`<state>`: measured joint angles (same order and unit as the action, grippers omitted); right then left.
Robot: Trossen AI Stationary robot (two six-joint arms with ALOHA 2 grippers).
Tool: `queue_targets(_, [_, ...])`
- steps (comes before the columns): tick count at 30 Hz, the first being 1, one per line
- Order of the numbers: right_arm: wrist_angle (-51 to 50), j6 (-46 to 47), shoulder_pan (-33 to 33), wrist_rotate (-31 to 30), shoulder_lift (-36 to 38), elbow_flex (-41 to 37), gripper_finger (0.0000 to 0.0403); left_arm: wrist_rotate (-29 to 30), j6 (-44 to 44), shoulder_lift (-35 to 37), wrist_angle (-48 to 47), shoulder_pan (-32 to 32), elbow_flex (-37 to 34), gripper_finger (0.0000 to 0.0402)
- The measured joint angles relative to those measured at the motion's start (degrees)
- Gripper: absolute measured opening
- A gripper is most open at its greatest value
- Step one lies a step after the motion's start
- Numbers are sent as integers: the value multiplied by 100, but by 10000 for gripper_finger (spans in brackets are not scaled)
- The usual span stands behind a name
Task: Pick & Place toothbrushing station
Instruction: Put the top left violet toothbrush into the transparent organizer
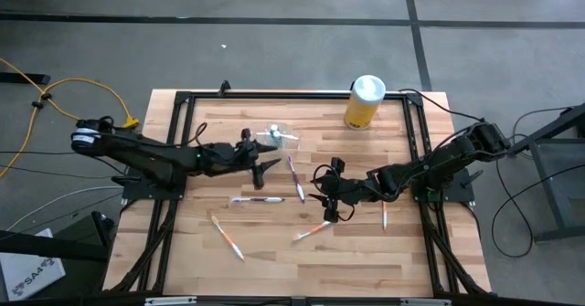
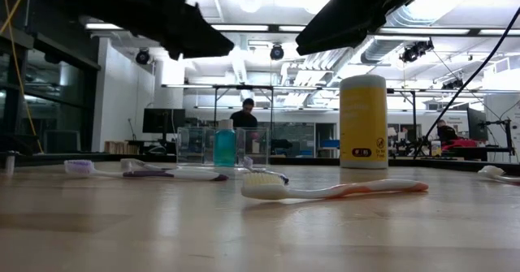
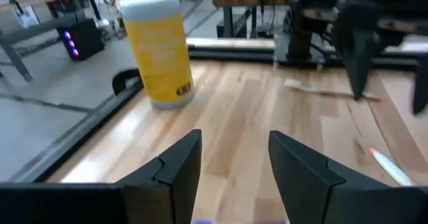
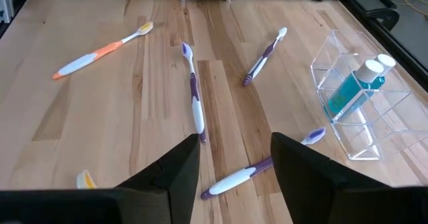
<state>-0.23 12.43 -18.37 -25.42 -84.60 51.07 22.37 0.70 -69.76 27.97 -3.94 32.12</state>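
**Both grippers apart above the table, holder untouched**

My left gripper (image 1: pixel 265 169) hangs over the table (image 1: pixel 274 269) on its left-centre part, fingers (image 3: pixel 175 164) spread apart with nothing between them. It sits just beside the holder (image 1: pixel 277 134), not touching it. My right gripper (image 1: pixel 327 199) hangs over the centre-right part, fingers (image 4: pixel 175 162) likewise apart and empty.

The holder, a clear plastic box with compartments (image 4: pixel 364 103), stands on the wood toward the far side, left of centre in the high view. A teal bottle with a white cap (image 4: pixel 358 87) stands in it; in the low view the bottle (image 2: pixel 225 144) shows upright behind the clear walls (image 2: pixel 191 146).

A yellow canister with a white lid (image 1: pixel 365 100) stands upright near the far right corner, well apart from the holder (image 3: pixel 159 47).

Toothbrushes lie loose on the table: a purple one (image 1: pixel 295 178) between the two grippers, another purple one (image 1: pixel 254 199) near my left gripper, an orange one (image 1: pixel 226 237) toward the near left, one (image 1: pixel 313 230) just beside my right gripper, and one (image 1: pixel 384 216) to its right. In the low view an orange brush (image 2: pixel 333 190) lies nearest the camera.
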Motion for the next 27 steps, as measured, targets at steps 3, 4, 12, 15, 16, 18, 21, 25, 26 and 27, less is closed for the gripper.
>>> queue_targets(3, [-2, 0, 5, -1, 0, 0, 175, 410, 190, 108, -490, -326, 0, 170])
queue_targets(4, [-3, 0, 11, -1, 0, 0, 175, 594, 259, 119, -640, -444, 0, 170])
queue_targets(12, [-481, 260, 127, -299, 0, 0, 175, 1265, 692, 121, -1838, -1021, 0, 170])
queue_targets(15, [-691, 496, 205, -301, 0, 0, 175, 1279, 798, 121, -2415, -1013, 0, 170])
queue_targets(16, [-724, 539, 220, -299, 0, 0, 175, 1279, 812, 121, -2620, -985, 0, 170])
queue_targets(18, [-731, 551, 237, -286, 0, 0, 175, 1279, 814, 121, -2984, -903, 0, 170])
queue_targets(21, [-730, 553, 238, -274, 0, 0, 175, 1281, 798, 121, -3533, -754, 0, 170])
queue_targets(25, [-730, 555, 238, -274, 0, 0, 175, 1213, 792, 150, -4092, -558, 0, 170])
queue_targets(26, [-729, 555, 238, -274, 0, 0, 175, 1185, 765, 170, -4205, -514, 0, 170])
queue_targets(27, [-727, 555, 238, -274, 0, 0, 175, 1160, 718, 192, -4298, -469, 0, 170])
